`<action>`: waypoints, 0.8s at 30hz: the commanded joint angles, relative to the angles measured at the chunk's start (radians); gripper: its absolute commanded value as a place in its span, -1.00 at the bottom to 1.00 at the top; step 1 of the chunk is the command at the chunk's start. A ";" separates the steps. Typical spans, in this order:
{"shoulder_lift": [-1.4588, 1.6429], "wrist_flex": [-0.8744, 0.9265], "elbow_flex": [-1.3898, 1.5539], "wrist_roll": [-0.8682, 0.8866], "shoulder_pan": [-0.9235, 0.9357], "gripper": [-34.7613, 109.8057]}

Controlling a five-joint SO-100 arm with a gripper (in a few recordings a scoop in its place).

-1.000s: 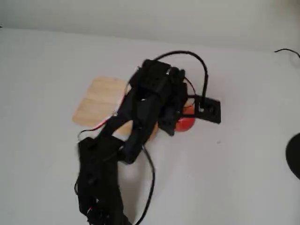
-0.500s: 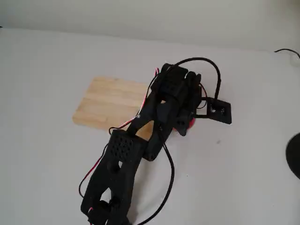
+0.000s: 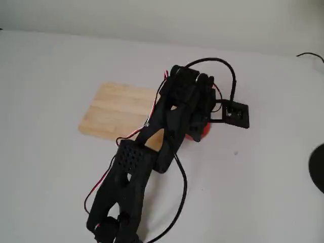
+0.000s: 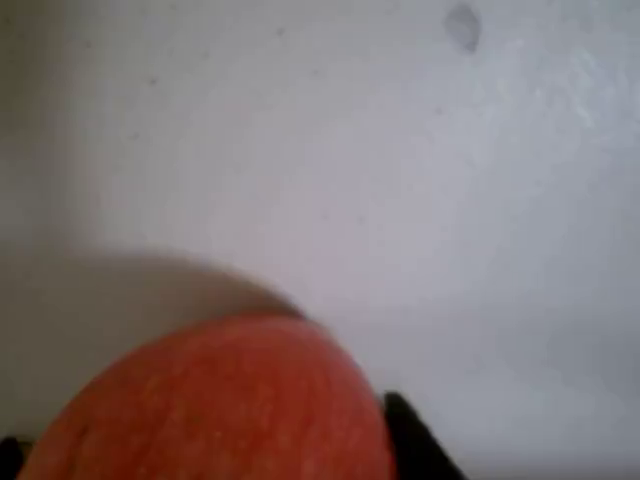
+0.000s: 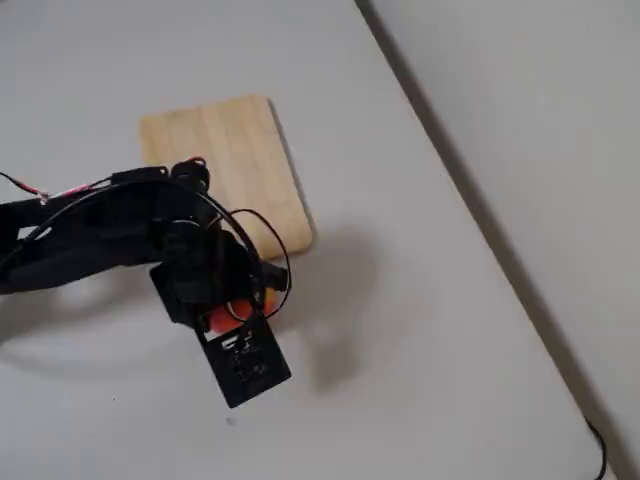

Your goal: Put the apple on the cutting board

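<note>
The gripper [image 3: 196, 132] sits right over the apple [image 3: 204, 130], fingers either side of it in the wrist view, where the apple [image 4: 215, 405] looms red at the bottom edge; whether they actually pinch it, I cannot tell. The apple lies on the white table [image 3: 263, 172] just beside the board [image 3: 119, 111], off its right corner in a fixed view; the arm [image 3: 142, 167] crosses that corner.

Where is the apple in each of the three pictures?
A fixed view: the apple is right of centre, under the arm's head.
Wrist view: the apple is at the bottom, left of centre.
A fixed view: the apple is lower left.
Shared landmark: the cutting board, beside it.
</note>
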 commanded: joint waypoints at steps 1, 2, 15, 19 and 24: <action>0.152 0.048 -0.014 0.037 -0.064 -0.52; 0.186 0.048 -0.014 0.048 -0.087 -0.52; 0.403 0.046 -0.009 0.199 -0.586 -0.52; 0.321 0.035 -0.011 0.227 -0.646 -0.52; 0.230 0.018 -0.014 0.227 -0.603 -0.52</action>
